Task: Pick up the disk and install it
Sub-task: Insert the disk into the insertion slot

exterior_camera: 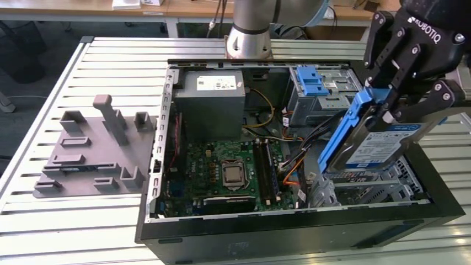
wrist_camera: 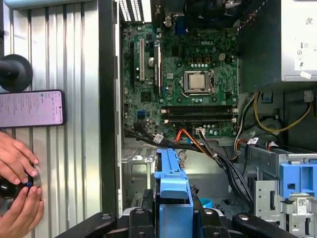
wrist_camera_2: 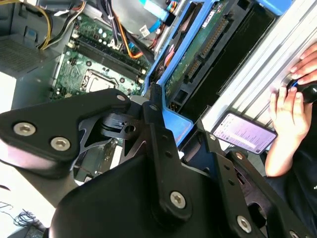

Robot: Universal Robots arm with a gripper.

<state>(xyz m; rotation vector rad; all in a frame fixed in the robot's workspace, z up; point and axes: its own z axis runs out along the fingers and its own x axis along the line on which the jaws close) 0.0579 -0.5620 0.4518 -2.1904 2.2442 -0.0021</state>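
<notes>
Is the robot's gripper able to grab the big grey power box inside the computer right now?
Probably not. The gripper has its jaws shut on the disk, held tilted above the open case, so no free grip. Nothing seems to cover the power box, though.

A pale table (exterior_camera: 110, 61) of ribbed metal slats takes up most of the scene. Beyond the table's far edge stand light wooden desks (exterior_camera: 81, 8) on white legs (exterior_camera: 171, 26), with a small white box (exterior_camera: 127, 3) on one of them. Beside the table, on the exterior view's left, lies grey-blue floor (exterior_camera: 26, 121), and a dark mesh container (exterior_camera: 19, 52) stands on it near the table's far corner. The light is even and leaves a soft sheen on the slats.
</notes>
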